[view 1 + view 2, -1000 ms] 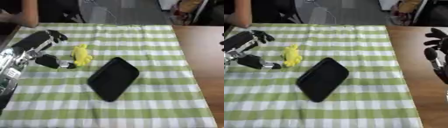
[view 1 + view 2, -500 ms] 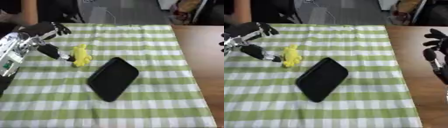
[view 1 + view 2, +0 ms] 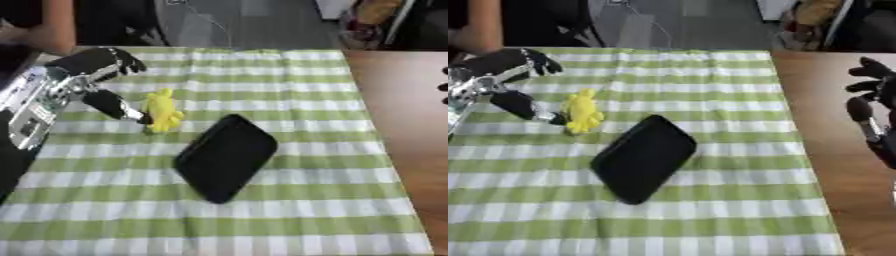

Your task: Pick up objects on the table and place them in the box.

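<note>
Yellow toy [image 3: 162, 110] is lying on the green-checked cloth [image 3: 289, 95], left of centre, long axis running near-to-far, having stayed put since the earlier frames. Left hand [image 3: 92, 75], having moved slightly at a level height, is now reaching over the toy's left side with its thumb, fingers spread apart above. Black tray [image 3: 226, 156] is lying diagonally just beside the toy. Right hand [image 3: 872, 107] is resting open at the right edge.
</note>
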{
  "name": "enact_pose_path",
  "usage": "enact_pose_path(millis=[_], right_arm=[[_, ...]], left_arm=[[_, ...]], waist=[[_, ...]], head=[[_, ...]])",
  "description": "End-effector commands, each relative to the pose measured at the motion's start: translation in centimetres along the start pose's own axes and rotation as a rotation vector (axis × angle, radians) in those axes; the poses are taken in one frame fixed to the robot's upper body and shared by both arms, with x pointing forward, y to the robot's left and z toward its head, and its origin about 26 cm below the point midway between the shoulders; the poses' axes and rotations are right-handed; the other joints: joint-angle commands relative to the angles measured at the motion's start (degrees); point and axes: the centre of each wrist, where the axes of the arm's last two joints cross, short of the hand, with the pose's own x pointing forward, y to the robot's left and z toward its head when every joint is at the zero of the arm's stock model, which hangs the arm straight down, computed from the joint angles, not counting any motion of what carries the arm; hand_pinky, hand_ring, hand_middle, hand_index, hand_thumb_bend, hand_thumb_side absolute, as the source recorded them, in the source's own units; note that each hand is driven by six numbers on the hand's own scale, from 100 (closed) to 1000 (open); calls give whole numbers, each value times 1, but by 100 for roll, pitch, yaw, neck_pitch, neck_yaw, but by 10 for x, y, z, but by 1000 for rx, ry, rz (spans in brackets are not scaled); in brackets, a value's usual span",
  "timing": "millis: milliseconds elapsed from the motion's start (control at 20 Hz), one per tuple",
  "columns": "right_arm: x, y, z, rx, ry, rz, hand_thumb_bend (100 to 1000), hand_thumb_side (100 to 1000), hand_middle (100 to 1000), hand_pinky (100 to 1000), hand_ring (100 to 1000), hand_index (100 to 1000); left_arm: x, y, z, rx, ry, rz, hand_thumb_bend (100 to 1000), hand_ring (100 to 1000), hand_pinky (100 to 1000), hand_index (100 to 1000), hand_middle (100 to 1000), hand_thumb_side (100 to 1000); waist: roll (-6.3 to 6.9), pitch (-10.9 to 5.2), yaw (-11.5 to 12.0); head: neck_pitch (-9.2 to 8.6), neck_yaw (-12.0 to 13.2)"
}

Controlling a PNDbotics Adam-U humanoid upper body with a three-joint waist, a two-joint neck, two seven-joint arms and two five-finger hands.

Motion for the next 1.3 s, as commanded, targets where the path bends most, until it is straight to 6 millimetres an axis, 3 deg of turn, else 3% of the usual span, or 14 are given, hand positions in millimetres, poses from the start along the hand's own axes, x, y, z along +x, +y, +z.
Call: enact_pose_path(millis=[50, 450, 800, 1300], right_arm=[[3, -9, -4, 0, -19, 25, 665, 983, 772, 583, 684, 940], [2, -6, -4, 9, -20, 18, 666, 980, 772, 583, 684, 940], [3, -6, -4, 11, -23, 15, 667, 980, 772, 583, 684, 939], [3, -5, -4, 19, -22, 14, 669, 974, 772, 584, 685, 940]], left_arm=[[-1, 8, -10, 30, 32, -1, 983, 686, 607, 870, 741, 572], [10, -9, -45, 36, 58, 51, 1000, 676, 599, 872, 738, 588], [14, -29, -55, -20, 50, 63, 1000, 681, 605, 871, 739, 580], [16, -40, -64, -73, 39, 49, 1000, 687, 615, 870, 740, 572]], waist=[[-8, -84, 12], [-30, -85, 35], [-30, -83, 22], [-38, -77, 29]], head=[[-61, 10], [-57, 47], [-51, 66], [-55, 95]])
